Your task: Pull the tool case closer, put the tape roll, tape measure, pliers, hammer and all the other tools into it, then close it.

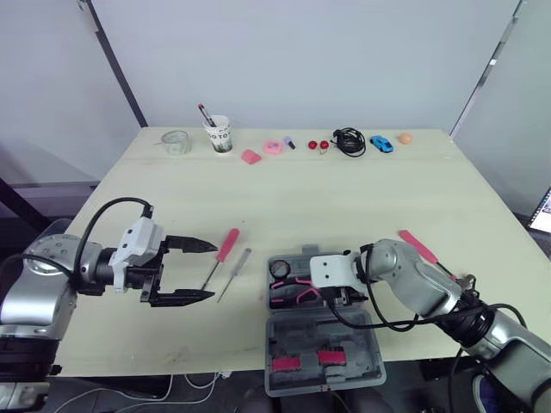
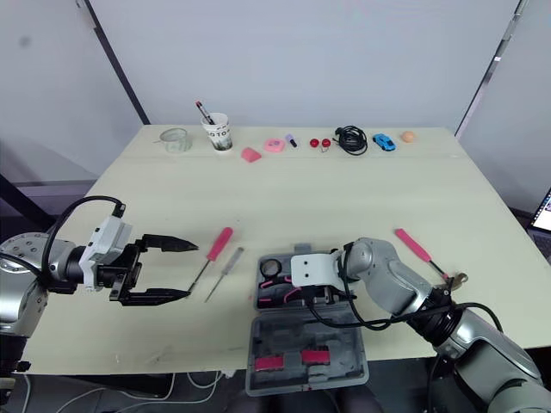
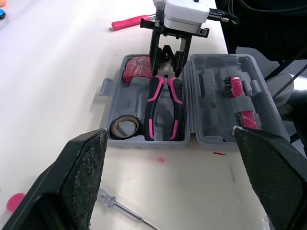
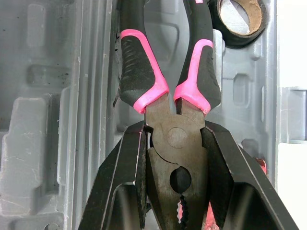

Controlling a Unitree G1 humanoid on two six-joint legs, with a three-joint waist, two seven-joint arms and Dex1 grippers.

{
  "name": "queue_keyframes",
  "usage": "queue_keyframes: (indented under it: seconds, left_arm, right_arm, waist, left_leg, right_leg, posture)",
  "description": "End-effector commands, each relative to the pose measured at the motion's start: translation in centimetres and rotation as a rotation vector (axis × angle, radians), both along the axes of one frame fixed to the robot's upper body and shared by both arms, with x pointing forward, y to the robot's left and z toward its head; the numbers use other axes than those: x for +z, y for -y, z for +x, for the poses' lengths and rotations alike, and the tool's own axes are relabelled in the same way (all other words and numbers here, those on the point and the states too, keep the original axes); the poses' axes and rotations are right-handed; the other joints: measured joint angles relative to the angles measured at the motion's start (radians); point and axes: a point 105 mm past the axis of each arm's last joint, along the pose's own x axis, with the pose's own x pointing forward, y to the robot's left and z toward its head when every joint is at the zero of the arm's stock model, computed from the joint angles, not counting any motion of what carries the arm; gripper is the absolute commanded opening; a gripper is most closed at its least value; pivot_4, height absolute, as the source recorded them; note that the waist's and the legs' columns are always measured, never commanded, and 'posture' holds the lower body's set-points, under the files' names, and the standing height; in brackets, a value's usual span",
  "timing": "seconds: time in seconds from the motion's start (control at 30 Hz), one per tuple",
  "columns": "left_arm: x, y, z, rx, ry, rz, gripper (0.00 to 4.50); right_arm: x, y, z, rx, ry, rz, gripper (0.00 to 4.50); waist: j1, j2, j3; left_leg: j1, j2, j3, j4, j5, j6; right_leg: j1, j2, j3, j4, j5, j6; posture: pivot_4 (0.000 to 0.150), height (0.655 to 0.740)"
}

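Pale desk carries the open grey moulded-plastic tool case, where pink-and-black-handled pliers lie crosswise, handles pointing left, steel head pinched by the right gripper; the left gripper gapes wide, empty.

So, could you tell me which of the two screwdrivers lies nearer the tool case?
The clear-handled screwdriver; the pink-handled one lies beside it, on the side toward the left gripper.

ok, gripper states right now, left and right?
Left gripper: open, holding nothing.
Right gripper: shut on the pliers, in the tool case.
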Motion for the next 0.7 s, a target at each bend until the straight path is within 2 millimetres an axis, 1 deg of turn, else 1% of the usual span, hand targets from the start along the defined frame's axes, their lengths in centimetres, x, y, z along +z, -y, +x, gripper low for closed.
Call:
queue_keyframes:
  seconds: [0.03,0.07,0.1,0.13,0.17,0.2,0.23,0.33,0.47,0.5,0.53,0.57,0.67,0.7]
  left_arm:
    - [0.3,0.4,-0.8,-0.073,-0.001,0.003,4.48]
    - [0.2,0.4,-0.8,-0.072,-0.001,0.002,4.50]
    - [0.2,0.4,-0.8,-0.072,-0.001,0.002,4.50]
    - [0.2,0.5,-0.8,-0.072,-0.001,0.001,4.50]
    - [0.1,0.5,-0.8,-0.072,-0.001,0.000,4.50]
    - [0.1,0.5,-0.8,-0.070,-0.001,-0.002,4.50]
    - [0.0,0.5,-0.8,-0.069,-0.002,-0.003,4.50]
    - [-0.3,0.5,-0.8,-0.066,-0.004,-0.004,4.50]
    - [-0.3,0.5,-0.8,-0.060,0.000,-0.009,4.50]
    - [-0.3,0.5,-0.7,-0.058,0.001,-0.012,4.50]
    - [-0.3,0.5,-0.7,-0.057,0.002,-0.014,4.50]
    - [-0.3,0.5,-0.7,-0.056,0.003,-0.015,4.50]
    - [-0.4,0.6,-0.6,-0.053,0.005,-0.022,4.50]
    - [-0.5,0.6,-0.6,-0.053,0.005,-0.023,4.50]
  right_arm:
    - [0.6,-0.1,-0.2,0.040,0.009,0.011,1.56]
    - [0.6,0.0,-0.3,0.043,0.004,0.011,2.08]
    - [0.6,0.0,-0.4,0.045,0.000,0.011,2.27]
    - [0.6,0.0,-0.3,0.044,0.007,0.010,2.74]
    - [0.6,0.0,-0.1,0.039,0.027,0.012,3.34]
    - [0.7,0.0,0.1,0.035,0.034,0.017,3.66]
    - [0.7,0.1,0.1,0.033,0.033,0.018,4.25]
    - [1.0,0.2,0.1,0.018,0.018,0.054,4.25]
    - [2.0,-0.5,0.3,-0.026,-0.011,0.214,4.25]
    - [2.2,-0.8,0.4,-0.036,-0.027,0.273,3.87]
    - [2.4,-1.0,0.4,-0.044,-0.040,0.315,3.72]
    - [3.0,-1.7,0.2,-0.028,-0.063,0.411,3.36]
    - [3.3,-2.2,0.0,0.001,-0.072,0.542,1.99]
    - [3.0,-2.2,0.2,-0.006,-0.074,0.550,1.37]
  waist:
    - [0.000,0.000,0.000]
    - [0.000,0.000,0.000]
    - [0.001,0.000,0.000]
    - [0.001,0.000,0.000]
    - [0.001,0.000,0.000]
    - [0.001,0.000,0.000]
    - [0.002,0.000,0.000]
    - [0.002,0.000,0.000]
    - [0.002,0.000,0.000]
    - [0.002,0.000,0.000]
    - [0.002,0.000,0.000]
    - [0.002,0.000,0.000]
    - [0.002,0.000,0.000]
    - [0.002,0.000,0.000]
  left_leg:
    - [0.000,0.000,0.000,0.000,0.000,0.000]
    - [0.000,0.000,0.000,0.000,0.000,0.000]
    - [0.000,0.000,0.000,0.000,0.000,0.000]
    - [0.000,0.000,0.000,0.000,0.000,0.000]
    - [0.000,0.000,0.000,0.000,0.000,0.000]
    - [0.000,0.000,0.000,0.000,0.000,0.000]
    - [0.000,0.000,0.000,0.000,0.000,0.000]
    - [0.000,0.000,0.000,0.000,0.000,0.000]
    - [0.000,0.000,0.000,0.000,0.000,0.000]
    - [0.000,0.000,0.000,0.000,0.000,0.000]
    - [0.000,0.000,0.000,0.000,0.000,0.000]
    - [0.000,0.000,0.000,0.000,0.000,0.000]
    - [0.000,0.000,0.000,0.000,0.000,0.000]
    - [0.000,0.000,0.000,0.000,0.000,0.000]
  right_leg:
    - [0.000,0.000,0.000,0.000,0.000,0.000]
    - [0.000,0.000,0.000,0.000,0.000,0.000]
    - [0.000,0.000,0.000,0.000,0.000,0.000]
    - [0.000,0.000,0.000,0.000,0.000,0.000]
    - [0.000,0.000,0.000,0.000,0.000,0.000]
    - [0.000,0.000,0.000,0.000,0.000,0.000]
    - [0.000,0.000,0.000,0.000,0.000,0.000]
    - [0.000,0.000,0.000,0.000,0.000,0.000]
    - [0.000,0.000,0.000,0.000,0.000,0.000]
    - [0.000,0.000,0.000,0.000,0.000,0.000]
    - [0.000,0.000,0.000,0.000,0.000,0.000]
    - [0.000,0.000,0.000,0.000,0.000,0.000]
    - [0.000,0.000,0.000,0.000,0.000,0.000]
    - [0.001,0.000,0.000,0.000,0.000,0.000]
  posture:
    - [0.150,0.7400]
    - [0.150,0.7400]
    - [0.150,0.7400]
    - [0.150,0.7400]
    - [0.150,0.7400]
    - [0.150,0.7400]
    - [0.150,0.7400]
    - [0.150,0.7400]
    - [0.150,0.7400]
    - [0.150,0.7400]
    - [0.150,0.7400]
    - [0.150,0.7400]
    - [0.150,0.7400]
    - [0.150,0.7400]
